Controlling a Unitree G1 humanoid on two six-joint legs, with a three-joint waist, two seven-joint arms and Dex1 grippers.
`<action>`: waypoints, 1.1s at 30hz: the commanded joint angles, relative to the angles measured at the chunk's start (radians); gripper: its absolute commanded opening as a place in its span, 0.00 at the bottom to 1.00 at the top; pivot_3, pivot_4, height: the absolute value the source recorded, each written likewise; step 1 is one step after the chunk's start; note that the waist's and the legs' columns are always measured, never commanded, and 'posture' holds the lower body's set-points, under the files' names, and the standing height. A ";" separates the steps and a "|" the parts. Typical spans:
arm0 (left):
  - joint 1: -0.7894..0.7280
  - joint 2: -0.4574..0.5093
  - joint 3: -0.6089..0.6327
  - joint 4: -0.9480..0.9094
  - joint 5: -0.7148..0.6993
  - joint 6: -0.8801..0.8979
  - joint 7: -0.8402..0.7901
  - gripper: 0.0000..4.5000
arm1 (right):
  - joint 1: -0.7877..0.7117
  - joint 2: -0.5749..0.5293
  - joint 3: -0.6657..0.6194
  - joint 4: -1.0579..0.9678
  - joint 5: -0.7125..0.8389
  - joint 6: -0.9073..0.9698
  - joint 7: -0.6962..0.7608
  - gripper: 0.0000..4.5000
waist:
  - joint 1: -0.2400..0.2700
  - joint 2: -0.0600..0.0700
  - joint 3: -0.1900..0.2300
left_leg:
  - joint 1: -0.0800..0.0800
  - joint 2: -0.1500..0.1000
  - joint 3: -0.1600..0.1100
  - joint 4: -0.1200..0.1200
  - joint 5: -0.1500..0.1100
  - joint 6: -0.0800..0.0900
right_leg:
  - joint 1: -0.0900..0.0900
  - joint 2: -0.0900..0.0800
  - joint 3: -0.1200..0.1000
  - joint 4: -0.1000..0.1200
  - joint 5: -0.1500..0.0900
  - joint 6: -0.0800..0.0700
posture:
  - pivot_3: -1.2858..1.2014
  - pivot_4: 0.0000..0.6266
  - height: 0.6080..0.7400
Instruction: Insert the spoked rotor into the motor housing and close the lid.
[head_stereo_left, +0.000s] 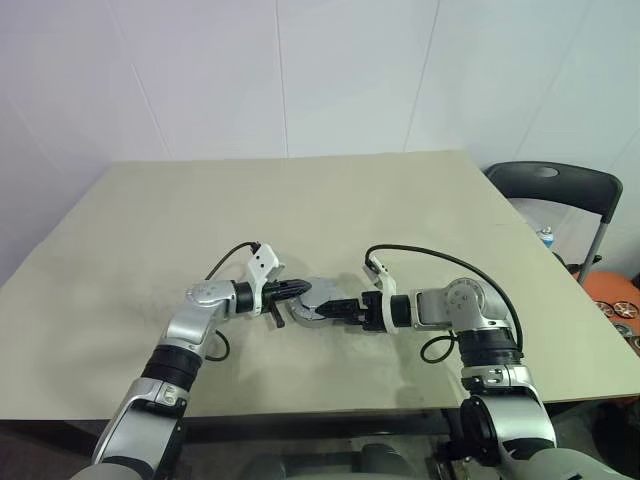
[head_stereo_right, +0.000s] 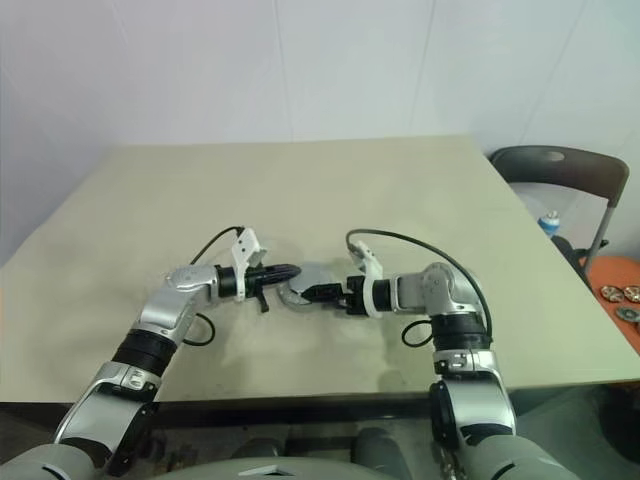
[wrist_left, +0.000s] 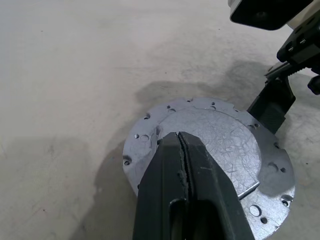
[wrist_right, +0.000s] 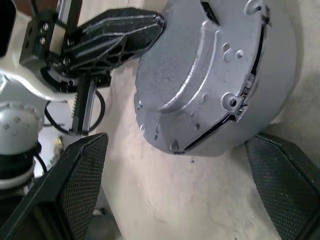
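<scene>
A round grey metal unit lies on the tan table (head_stereo_left: 300, 200) between my two grippers. Its top is the grey lid (wrist_left: 220, 135), also seen as the lid (head_stereo_left: 318, 297). A dark seam (wrist_right: 235, 112) runs around its side, over a lower shell that I take for the motor housing (wrist_right: 260, 75). The spoked rotor is hidden. My left gripper (wrist_left: 180, 139) is shut, its tip resting on the lid's top near the rim. My right gripper (wrist_right: 177, 142) is open, one finger (wrist_right: 75, 185) on each side of the unit, apart from it.
A dark chair (head_stereo_left: 555, 190) stands off the table's right side, with a small bottle (head_stereo_left: 546, 237) behind the edge. An orange tray (head_stereo_left: 618, 300) with round parts sits lower right. The table's front edge runs just below both arms.
</scene>
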 joint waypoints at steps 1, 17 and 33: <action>0.015 -0.010 -0.030 0.047 0.046 0.011 0.016 0.00 | -0.035 0.081 -0.026 0.076 -0.040 -0.094 -0.089 1.00 | -0.015 -0.001 0.000 | 0.001 0.000 -0.001 0.000 0.000 0.000 | 0.000 0.000 0.000 0.000 0.000 -0.001 | 0.52 0.00 1.00; 0.001 -0.002 -0.025 0.068 0.053 -0.018 0.020 0.00 | -0.024 0.081 -0.004 0.120 -0.058 -0.164 -0.111 1.00 | -0.040 -0.001 0.000 | 0.003 0.001 -0.004 -0.001 0.000 0.000 | -0.001 0.000 0.000 -0.001 0.000 -0.001 | 0.52 0.00 1.00; -0.009 0.104 0.107 -0.030 -0.041 0.075 -0.027 0.00 | -0.022 0.054 0.042 0.167 -0.080 -0.218 -0.101 1.00 | -0.039 -0.002 0.003 | 0.000 0.000 -0.004 -0.002 0.000 0.000 | -0.012 -0.001 0.000 -0.001 0.006 0.003 | 0.52 0.00 1.00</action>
